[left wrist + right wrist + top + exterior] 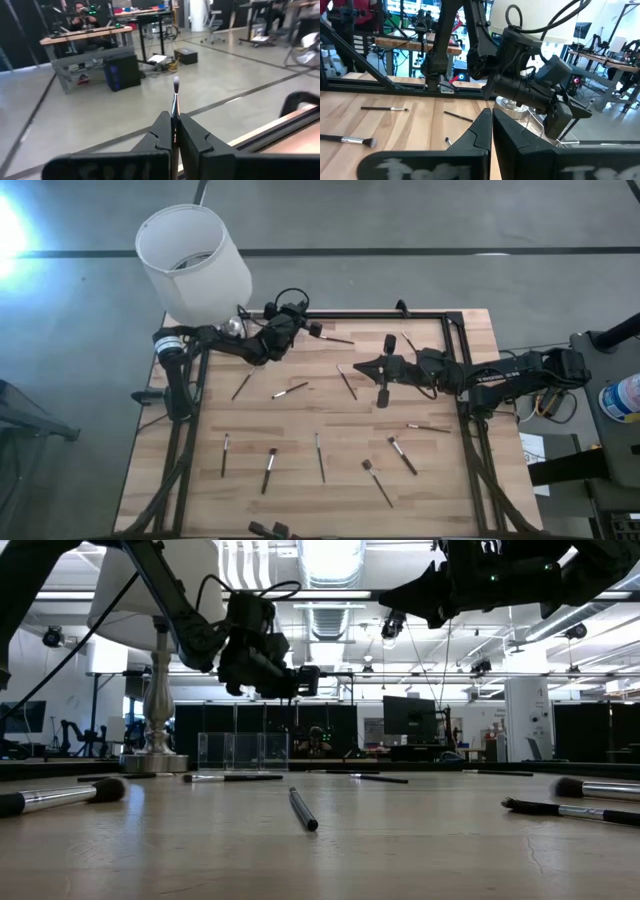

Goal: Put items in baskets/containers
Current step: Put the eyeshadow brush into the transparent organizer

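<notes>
- I am holding the left gripper (174, 131) above the far left part of the wooden table (440, 480); its two fingers are clamped on a thin makeup brush (175, 100), whose bristle tip is standing out beyond the fingertips.
- In the low view, the clear holder (243, 751) is standing on the table just below that gripper (290, 682), beside the lamp base (156, 755).
- I am keeping the right gripper (492, 125) raised over the middle of the table with its fingers pressed together on nothing, pointing toward the left arm.
- Loose brushes (269, 469) are lying scattered on the table on the near side of both grippers, well apart from the holder; one (348, 383) is lying just beside the right gripper (362, 367).
- The white lampshade (193, 262) is overhanging the far left corner, behind the left gripper (308, 325).
</notes>
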Controlling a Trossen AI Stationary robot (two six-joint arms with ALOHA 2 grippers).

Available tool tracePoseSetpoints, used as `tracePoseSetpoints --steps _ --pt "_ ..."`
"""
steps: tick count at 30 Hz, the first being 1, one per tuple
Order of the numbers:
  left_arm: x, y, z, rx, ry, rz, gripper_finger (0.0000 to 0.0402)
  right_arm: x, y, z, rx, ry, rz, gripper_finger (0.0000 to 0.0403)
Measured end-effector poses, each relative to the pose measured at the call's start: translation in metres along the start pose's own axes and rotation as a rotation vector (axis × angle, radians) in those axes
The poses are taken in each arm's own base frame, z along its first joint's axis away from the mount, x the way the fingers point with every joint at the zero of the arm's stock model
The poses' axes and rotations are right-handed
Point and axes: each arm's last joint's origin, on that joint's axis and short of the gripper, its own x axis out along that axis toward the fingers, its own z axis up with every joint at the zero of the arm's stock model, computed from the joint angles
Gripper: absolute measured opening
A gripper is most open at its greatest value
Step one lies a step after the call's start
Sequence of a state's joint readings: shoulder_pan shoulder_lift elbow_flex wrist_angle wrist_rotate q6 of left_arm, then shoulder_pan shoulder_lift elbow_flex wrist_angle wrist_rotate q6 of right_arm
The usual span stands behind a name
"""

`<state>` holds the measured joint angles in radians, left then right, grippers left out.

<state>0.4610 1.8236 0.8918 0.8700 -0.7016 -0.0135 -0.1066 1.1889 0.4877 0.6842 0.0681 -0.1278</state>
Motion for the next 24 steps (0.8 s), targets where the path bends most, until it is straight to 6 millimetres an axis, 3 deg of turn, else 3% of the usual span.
tracePoseSetpoints --steps 18,24 --pt "0.005 -0.003 0.009 -0.101 -0.025 -0.135 0.0009 -0.001 0.007 0.001 -0.003 -0.003 0.027 0.0008" --pt "0.015 0.0 0.005 -0.059 0.108 -0.072 0.0009 -0.001 0.009 0.001 -0.004 -0.001 0.034 0.0008"
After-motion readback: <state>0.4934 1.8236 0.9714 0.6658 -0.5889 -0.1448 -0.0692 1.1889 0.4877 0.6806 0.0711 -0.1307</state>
